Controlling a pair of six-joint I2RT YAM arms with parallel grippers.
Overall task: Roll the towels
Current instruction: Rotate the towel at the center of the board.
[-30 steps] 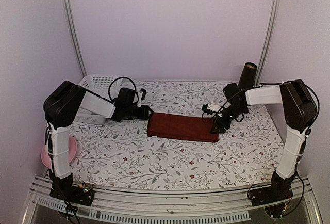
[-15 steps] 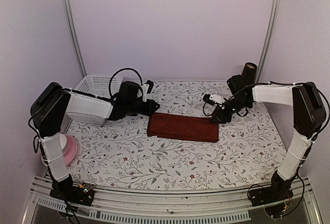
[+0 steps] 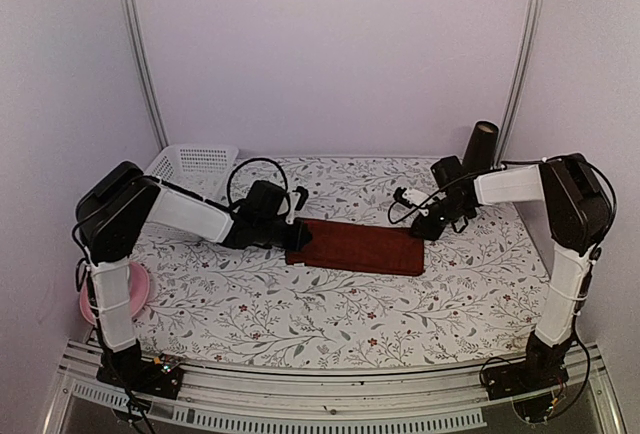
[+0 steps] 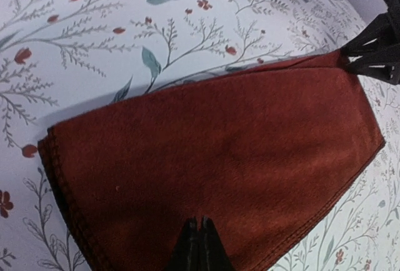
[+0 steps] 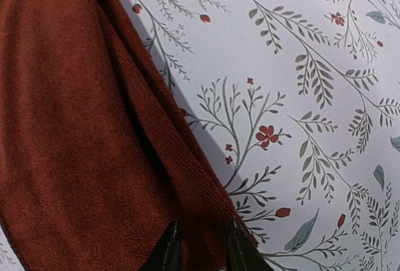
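Under both wrists, the maroon towel (image 3: 355, 247) runs off frame.

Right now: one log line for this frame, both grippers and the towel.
left gripper: shut on dark red towel, left end | right gripper: closing on right end, grip unconfirmed | towel: flat, folded, unrolled | white basket: back left

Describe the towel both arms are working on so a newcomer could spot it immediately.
Start at the floral-patterned tablecloth. Near its middle, between the two arms, lies a folded dark red-maroon cloth towel, a long flat rectangle. It is the only plain, dark patch on the pale print.
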